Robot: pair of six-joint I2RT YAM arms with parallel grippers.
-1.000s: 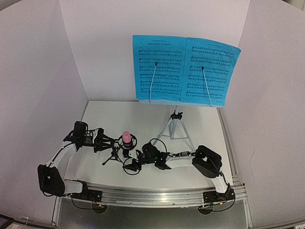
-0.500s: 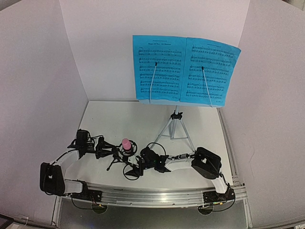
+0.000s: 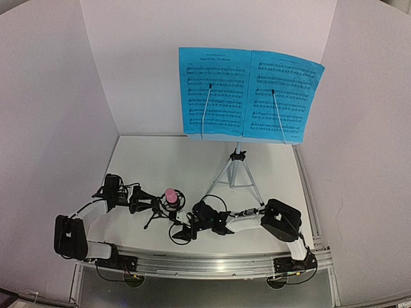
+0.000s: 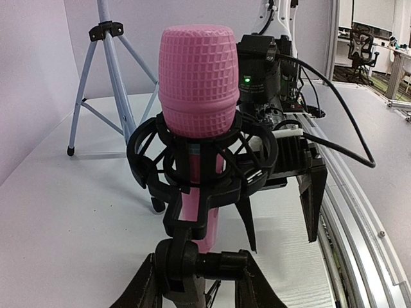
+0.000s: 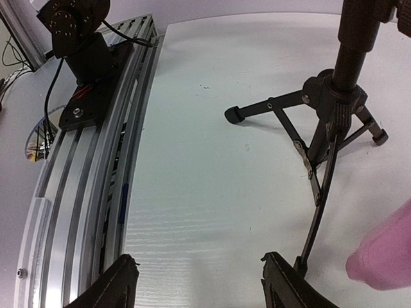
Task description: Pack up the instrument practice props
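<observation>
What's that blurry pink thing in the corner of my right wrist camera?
Observer: That's the pink stick microphone. It stands upright in the ring of the small black tripod mic stand.
Operator: Is anybody holding the stand?
Observer: Yes, the left gripper is clamped on its post, just under the ring.
Operator: Where's the music?
Observer: The blue sheet-music pages sit on the pale music stand, far behind the microphone.
</observation>
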